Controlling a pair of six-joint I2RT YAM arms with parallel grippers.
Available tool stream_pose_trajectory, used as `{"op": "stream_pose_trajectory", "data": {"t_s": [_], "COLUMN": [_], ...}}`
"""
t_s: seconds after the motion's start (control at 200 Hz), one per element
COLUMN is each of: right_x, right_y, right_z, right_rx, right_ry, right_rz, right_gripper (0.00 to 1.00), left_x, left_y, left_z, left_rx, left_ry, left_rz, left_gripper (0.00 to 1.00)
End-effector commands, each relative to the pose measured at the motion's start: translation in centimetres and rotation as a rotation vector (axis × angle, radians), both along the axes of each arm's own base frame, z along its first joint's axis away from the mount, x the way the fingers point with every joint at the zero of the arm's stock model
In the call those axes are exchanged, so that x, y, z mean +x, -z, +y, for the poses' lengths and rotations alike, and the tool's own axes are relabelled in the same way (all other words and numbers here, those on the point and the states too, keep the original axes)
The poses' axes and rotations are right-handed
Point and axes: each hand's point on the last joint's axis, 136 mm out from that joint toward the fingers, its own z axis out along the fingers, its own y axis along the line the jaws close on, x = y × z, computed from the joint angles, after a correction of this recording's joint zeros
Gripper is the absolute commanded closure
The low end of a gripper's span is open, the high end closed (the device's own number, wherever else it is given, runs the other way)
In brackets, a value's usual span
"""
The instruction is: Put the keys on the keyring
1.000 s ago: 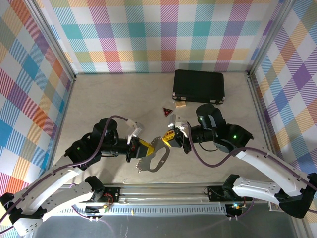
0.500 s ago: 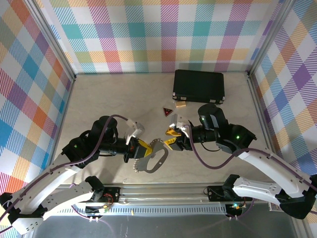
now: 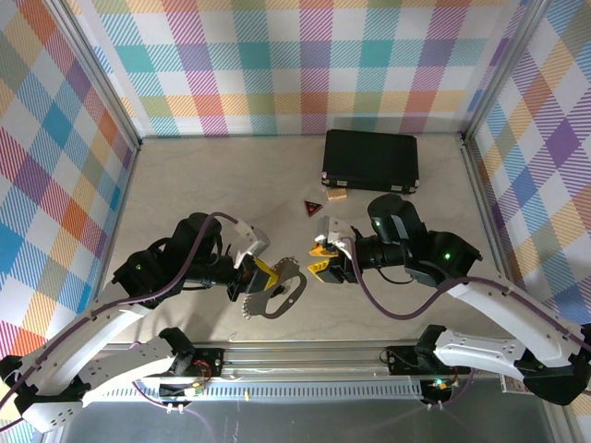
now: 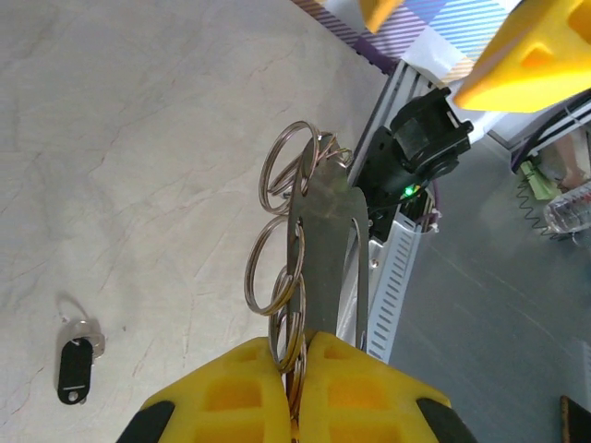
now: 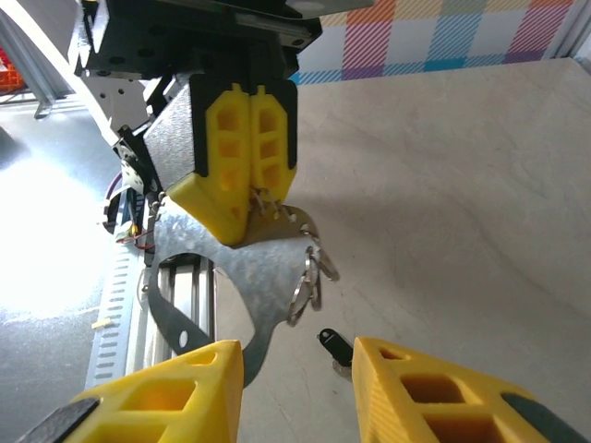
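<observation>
The left gripper (image 4: 295, 351), at the bottom middle of its wrist view, is clamped tight on the keyring (image 4: 323, 231). This is a flat silver loop hung with wire rings, reaching up toward frame centre. The key (image 4: 74, 358) lies on the table (image 4: 138, 138) at lower left. Overhead, just right of centre, the right gripper (image 3: 319, 258) has its jaws apart.

Pastel plaid walls (image 3: 277, 65) enclose a pale, marbled tabletop (image 3: 203, 185) under even light.
</observation>
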Motion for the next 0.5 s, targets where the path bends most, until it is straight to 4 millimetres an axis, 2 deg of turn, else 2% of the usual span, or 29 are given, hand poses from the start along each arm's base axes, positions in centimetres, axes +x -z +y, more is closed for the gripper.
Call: {"op": "stream_pose_trajectory", "data": {"t_s": [0.0, 0.175, 0.495], "right_x": [-0.4, -0.2, 1.2], "right_y": [1.4, 2.3, 2.7], "right_z": [0.2, 1.2, 2.5], "right_rx": [-0.027, -0.043, -0.042], "right_ry": [0.0, 0.001, 0.048], "right_rz": [0.046, 0.059, 0.057], "right_gripper": [0.65, 0.66, 0.7], "left_x": [0.7, 0.7, 0.7], "left_y": [-1.2, -1.1, -0.9], "left_z": [0.3, 0.2, 0.2], "left_rx": [-0.015, -0.022, -0.023], "left_ry": [-0.031, -0.037, -0.039], "left_rz": [-0.042, -0.037, -0.03], "left_gripper": [1.0, 1.0, 1.0]}}
